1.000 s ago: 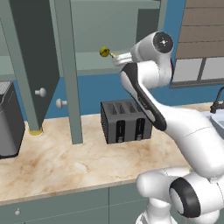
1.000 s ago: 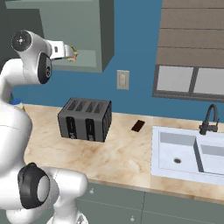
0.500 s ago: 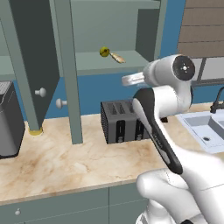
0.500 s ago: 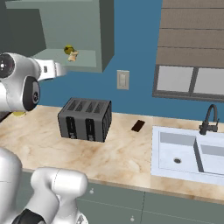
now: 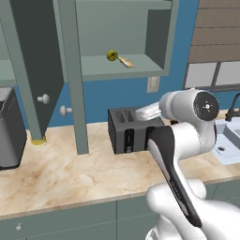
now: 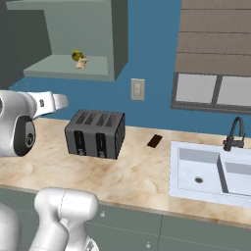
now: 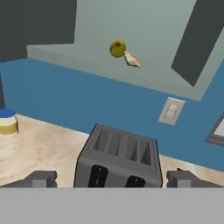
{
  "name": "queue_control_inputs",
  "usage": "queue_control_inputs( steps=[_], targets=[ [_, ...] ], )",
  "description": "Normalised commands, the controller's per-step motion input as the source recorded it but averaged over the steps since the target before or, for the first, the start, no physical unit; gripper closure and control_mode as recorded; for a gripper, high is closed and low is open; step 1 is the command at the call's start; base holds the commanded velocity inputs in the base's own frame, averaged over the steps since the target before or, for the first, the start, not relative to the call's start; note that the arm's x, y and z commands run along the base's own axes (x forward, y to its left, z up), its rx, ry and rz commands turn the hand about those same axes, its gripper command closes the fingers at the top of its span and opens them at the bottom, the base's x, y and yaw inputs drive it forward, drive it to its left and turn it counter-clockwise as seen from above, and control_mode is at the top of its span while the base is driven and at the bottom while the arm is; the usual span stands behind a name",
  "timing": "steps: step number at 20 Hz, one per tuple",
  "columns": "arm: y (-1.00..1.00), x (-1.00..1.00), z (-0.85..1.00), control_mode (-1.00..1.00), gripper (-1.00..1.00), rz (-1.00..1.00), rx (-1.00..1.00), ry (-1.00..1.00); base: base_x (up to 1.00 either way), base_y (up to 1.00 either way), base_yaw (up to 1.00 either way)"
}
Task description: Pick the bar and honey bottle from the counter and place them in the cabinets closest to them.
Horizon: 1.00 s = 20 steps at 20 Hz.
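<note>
The bar (image 5: 125, 62) lies on the lower shelf of the open upper cabinet (image 5: 154, 42), next to a small yellow ball (image 5: 111, 55). Both also show on that shelf from the right side, bar (image 6: 82, 62) and ball (image 6: 77, 55), and in the hand view. My gripper (image 7: 111, 179) is open and holds nothing. It hangs below the shelf, over the counter (image 5: 70, 173), and looks at the toaster (image 7: 118, 157). Its dark fingertips (image 7: 41, 178) stand far apart. The honey bottle is on the counter, left of the toaster.
A dark four-slot toaster (image 5: 129, 133) stands on the counter under the cabinet. The honey bottle with its blue top (image 7: 7, 122) sits to its left, behind the open cabinet door (image 5: 33, 70). To the right are a white sink (image 6: 211, 171), a faucet (image 6: 234, 132) and a small dark flat object (image 6: 154, 141).
The arm has drawn back from the cabinet shelf and come down in front of the toaster. The bar stays on the shelf beside the ball. The gripper stays open.
</note>
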Motion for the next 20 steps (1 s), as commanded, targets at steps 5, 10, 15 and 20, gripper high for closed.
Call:
queue_control_inputs(
  steps=[5,10,15,20],
  targets=[
    [0.0,-0.13,-0.26,-1.0,-1.0,0.03,-0.02,0.0,0.0,0.0,0.0],
    [0.0,0.0,0.0,-1.0,-1.0,0.0,0.0,0.0,0.0,0.0,0.0],
    [0.0,-0.05,0.0,-1.0,-1.0,0.0,0.0,0.0,0.0,0.0,0.0],
    [0.0,0.0,0.0,1.0,-1.0,0.0,0.0,0.0,-0.42,0.0,0.0]
  ],
)
